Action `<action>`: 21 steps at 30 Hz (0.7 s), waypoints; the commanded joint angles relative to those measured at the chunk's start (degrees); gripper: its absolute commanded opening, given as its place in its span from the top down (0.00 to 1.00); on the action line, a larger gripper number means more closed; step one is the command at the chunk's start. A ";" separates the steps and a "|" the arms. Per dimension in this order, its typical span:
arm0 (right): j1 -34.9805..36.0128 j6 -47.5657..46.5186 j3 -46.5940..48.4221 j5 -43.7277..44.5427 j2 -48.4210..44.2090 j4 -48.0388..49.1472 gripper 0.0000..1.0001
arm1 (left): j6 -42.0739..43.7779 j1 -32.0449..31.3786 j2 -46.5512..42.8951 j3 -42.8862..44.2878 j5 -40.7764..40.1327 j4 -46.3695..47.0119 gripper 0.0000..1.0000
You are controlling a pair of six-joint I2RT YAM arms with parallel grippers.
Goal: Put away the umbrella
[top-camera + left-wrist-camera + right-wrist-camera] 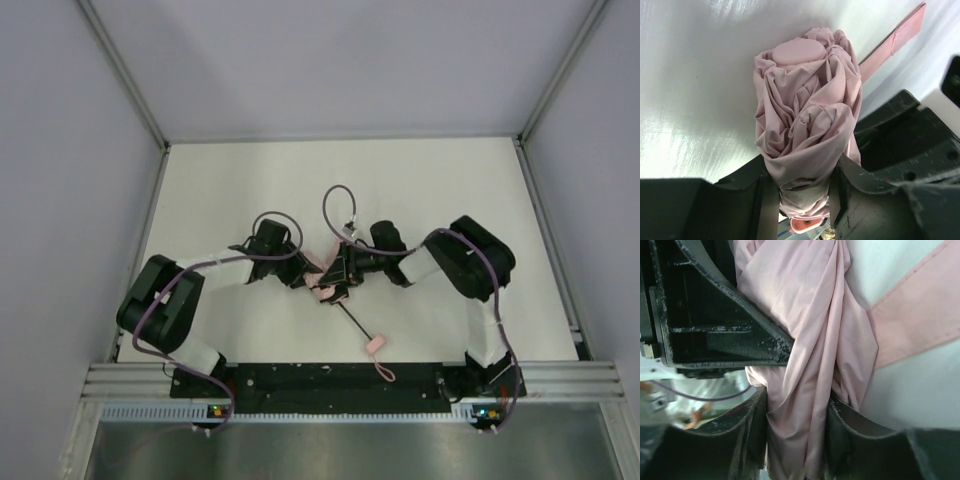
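Note:
The umbrella (322, 288) lies at the table's middle as a bunched pale pink bundle. Its thin black shaft (352, 322) runs toward the near edge and ends in the small pink handle (375, 343) with a strap. My left gripper (305, 276) reaches in from the left, my right gripper (337, 268) from the right, nearly touching each other. In the left wrist view both fingers press the gathered fabric (805, 115), so the left gripper (800, 200) is shut on it. The right gripper (797, 435) likewise pinches the fabric folds (810, 340). A flat pink closure band (895, 42) trails off the bundle.
The white table (450, 200) is fenced by grey walls on three sides. An aluminium rail (560, 378) runs along the near edge by the arm bases. Purple cables (335, 205) loop above both wrists. The left gripper's black body (715, 315) sits close against the right fingers.

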 commanded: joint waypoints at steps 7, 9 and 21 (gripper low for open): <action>2.39 -33.69 1.28 23.36 -26.85 -35.78 0.32 | 0.23 0.53 3.19 -0.42 -9.73 -15.15 1.00; 4.93 -39.23 1.89 28.28 -29.49 -37.63 0.30 | 0.14 0.61 3.63 0.37 -9.55 -16.46 1.00; 18.64 -63.15 7.61 47.37 -24.07 -38.43 0.27 | -1.17 0.70 7.67 6.96 -7.70 -27.36 1.00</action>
